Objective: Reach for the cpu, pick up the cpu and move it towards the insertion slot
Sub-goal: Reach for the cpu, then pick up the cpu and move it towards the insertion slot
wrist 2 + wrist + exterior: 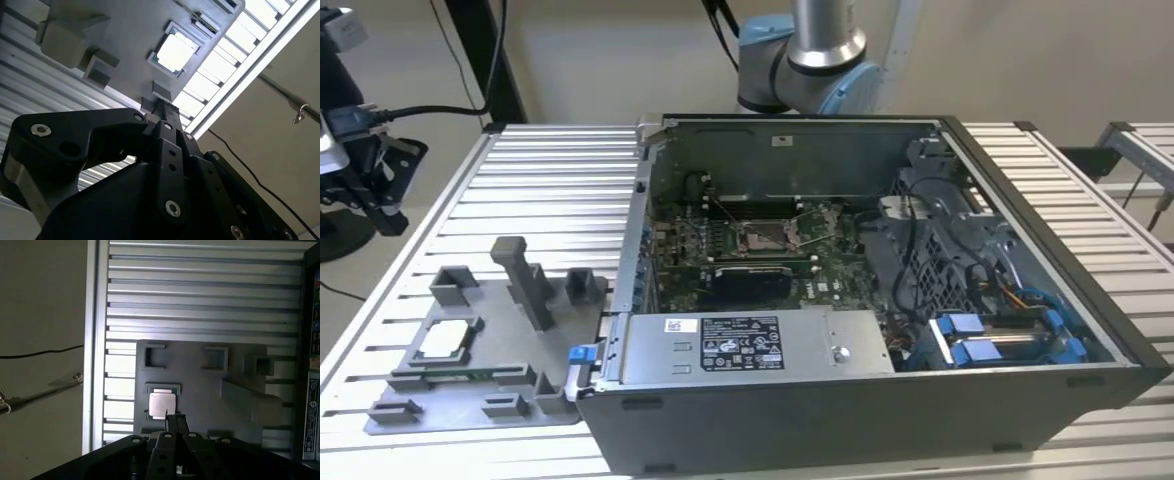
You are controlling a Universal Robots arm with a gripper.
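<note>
Reaching: the fingers (175,424) hang over the cpu (162,404), which is not yet lifted.
Closed and empty, they must part to straddle it. It lies in the grey tray (480,412) on the counter (547,160), at the computer case's (854,410) 8 o'clock in the exterior view.

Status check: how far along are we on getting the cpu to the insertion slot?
Nothing looks finished yet. The cpu lies in its pocket on the grey tray, ungrasped. In hand: the reach, with the end effector shut, empty and apart from the chip. Left: the pickup and the carry to the insertion slot inside the open computer case.
</note>
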